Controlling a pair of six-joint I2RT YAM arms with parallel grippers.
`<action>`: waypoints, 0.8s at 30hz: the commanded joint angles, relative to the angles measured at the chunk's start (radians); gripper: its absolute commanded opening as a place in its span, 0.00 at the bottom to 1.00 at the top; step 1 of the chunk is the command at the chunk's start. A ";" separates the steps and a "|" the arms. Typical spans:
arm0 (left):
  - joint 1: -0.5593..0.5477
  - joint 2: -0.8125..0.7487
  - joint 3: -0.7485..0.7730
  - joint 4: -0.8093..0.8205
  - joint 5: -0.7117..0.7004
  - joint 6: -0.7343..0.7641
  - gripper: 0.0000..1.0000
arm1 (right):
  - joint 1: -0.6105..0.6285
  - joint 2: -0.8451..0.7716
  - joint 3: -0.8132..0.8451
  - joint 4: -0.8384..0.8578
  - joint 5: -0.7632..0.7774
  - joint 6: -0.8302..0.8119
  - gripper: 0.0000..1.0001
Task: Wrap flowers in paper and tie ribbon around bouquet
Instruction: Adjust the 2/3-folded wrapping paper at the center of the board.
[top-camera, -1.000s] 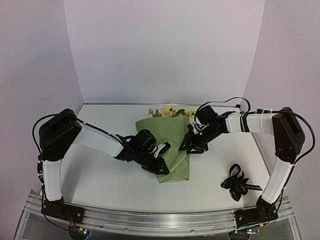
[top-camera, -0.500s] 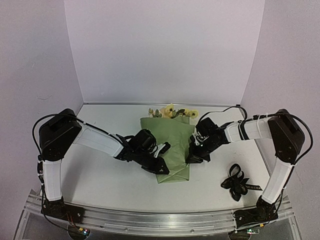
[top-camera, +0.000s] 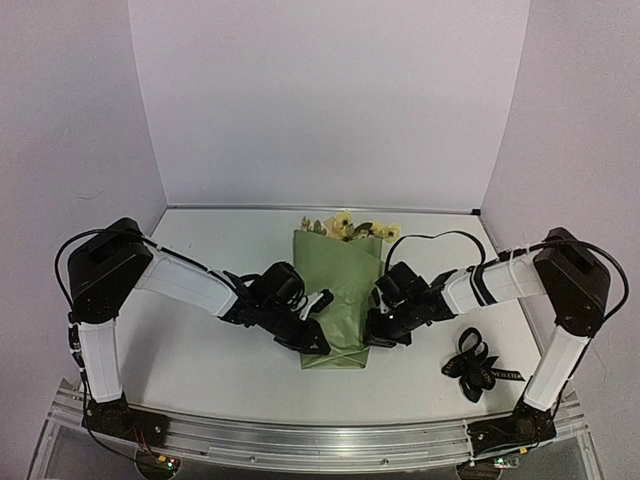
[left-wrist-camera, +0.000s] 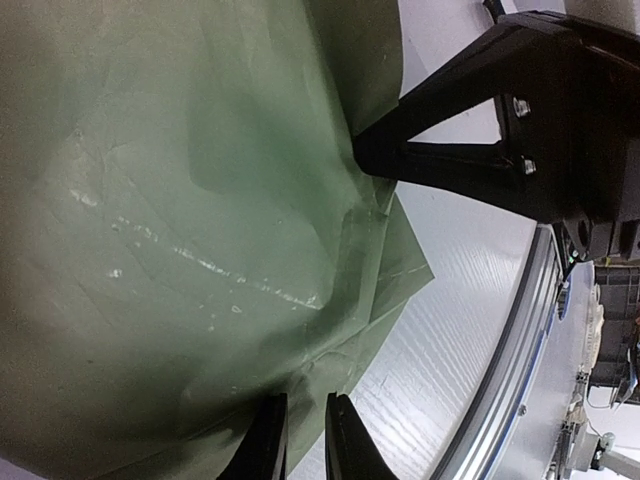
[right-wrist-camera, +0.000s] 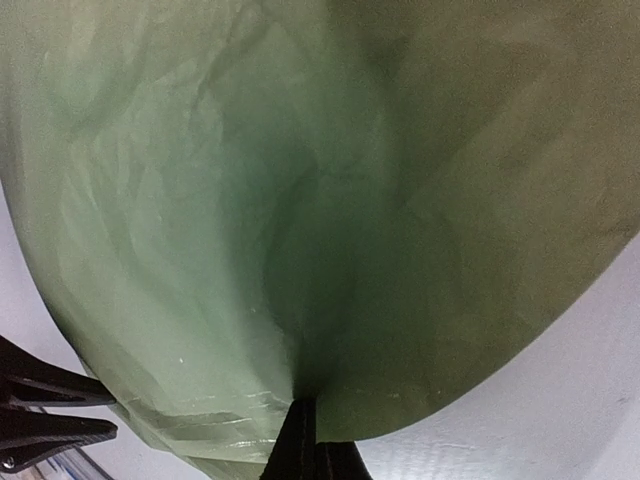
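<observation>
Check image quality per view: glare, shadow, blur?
Top external: sharp, evenly lit, only soft shadows. Left wrist: pale glare streaks across the paper, its upper left blurred. Right wrist: paper fills most of the frame, dark shadow down its middle, soft focus throughout.

The paper (top-camera: 338, 290) is a soft olive-green across its whole upper face, its creases catching pale shiny streaks in the wrist views. At its far rim the flowers (top-camera: 345, 224) are pale yellow among green leaves. The ribbon (top-camera: 472, 366) is black with small pale lettering, the counter (top-camera: 190, 350) is white with a fine lined grain, its near rail (top-camera: 300, 440) is silver, and the walls (top-camera: 320, 100) are pale lilac-white. The left arm (top-camera: 185, 283) and right arm (top-camera: 500, 280) have white shells with black joints, and the left claw (top-camera: 312, 340) and right claw (top-camera: 376, 335) are plain matte black.
</observation>
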 joint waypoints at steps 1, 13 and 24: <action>0.004 -0.088 -0.052 -0.024 0.007 0.019 0.15 | 0.073 0.003 -0.019 0.019 0.082 0.096 0.00; 0.006 -0.079 -0.116 0.032 -0.014 -0.008 0.15 | 0.040 -0.029 0.134 -0.167 0.056 -0.037 0.01; 0.007 -0.066 -0.137 0.045 -0.010 -0.008 0.14 | 0.010 -0.014 0.188 -0.283 -0.001 -0.077 0.25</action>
